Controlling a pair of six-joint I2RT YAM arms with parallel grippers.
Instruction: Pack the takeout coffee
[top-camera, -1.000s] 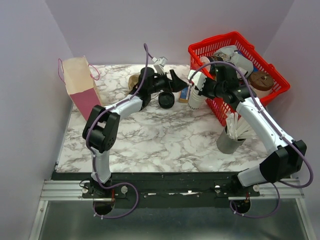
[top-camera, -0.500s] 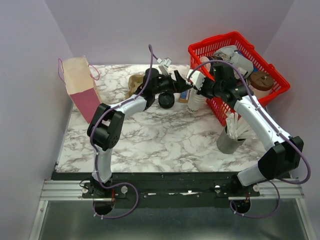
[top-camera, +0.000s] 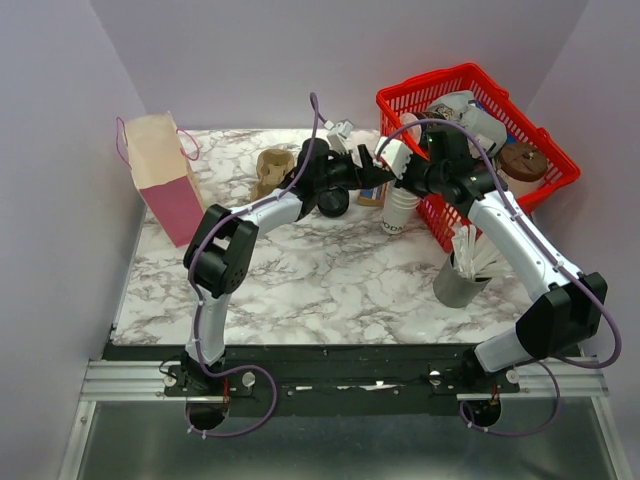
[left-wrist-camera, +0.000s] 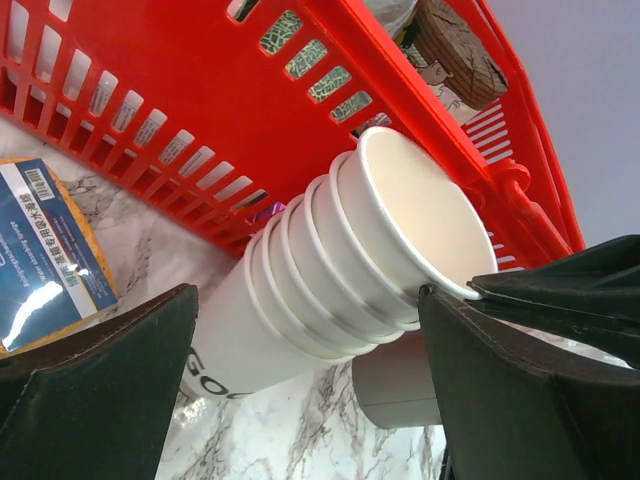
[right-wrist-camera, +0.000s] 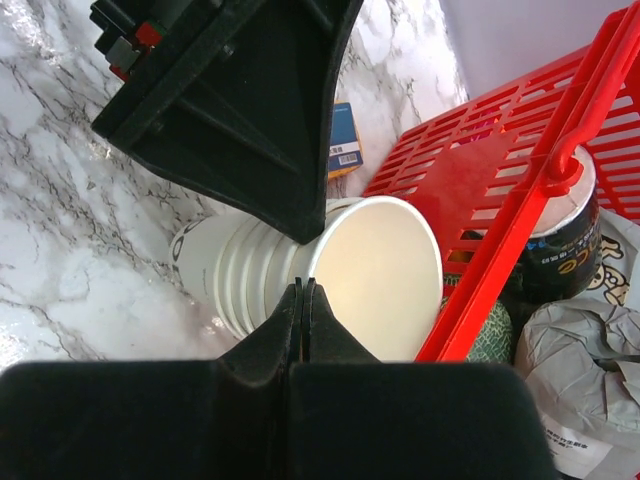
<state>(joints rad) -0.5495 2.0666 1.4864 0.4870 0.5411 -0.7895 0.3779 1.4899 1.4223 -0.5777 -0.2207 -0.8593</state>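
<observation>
Takeout coffee (top-camera: 335, 204): overhead view. Only its round black lid shows, on the marble table (top-camera: 300, 290) just beside the left arm's wrist and partly covered by it. It lies behind the left gripper (top-camera: 372, 172), outside both sets of jaws and well apart from the pink paper bag (top-camera: 160, 172) at the far left. Both grippers meet beside the red basket (top-camera: 470, 80), over a tilted stack of nested cups (top-camera: 399, 212). The right gripper (top-camera: 396, 182) sits at the stack's upper rim.

Left wrist view. The left gripper (left-wrist-camera: 310, 300) has its jaws spread wide. The stack of nested cups (left-wrist-camera: 330, 270) lies between its fingers (left-wrist-camera: 100, 390), with clear space on the near side and the other fingertip just at the top cup's rim; contact cannot be told. The stack leans against the red basket (left-wrist-camera: 150, 60). The grey straw holder (left-wrist-camera: 395, 385) shows below the stack's mouth. A blue-labelled packet (left-wrist-camera: 45, 260) lies on the marble at the left.

Right wrist view. The right gripper (right-wrist-camera: 303, 292) has its jaws pressed together, pinching the rim of the top cup of the stack (right-wrist-camera: 235, 270). The cup's cream inside faces the camera, against the red basket (right-wrist-camera: 560, 130).
</observation>
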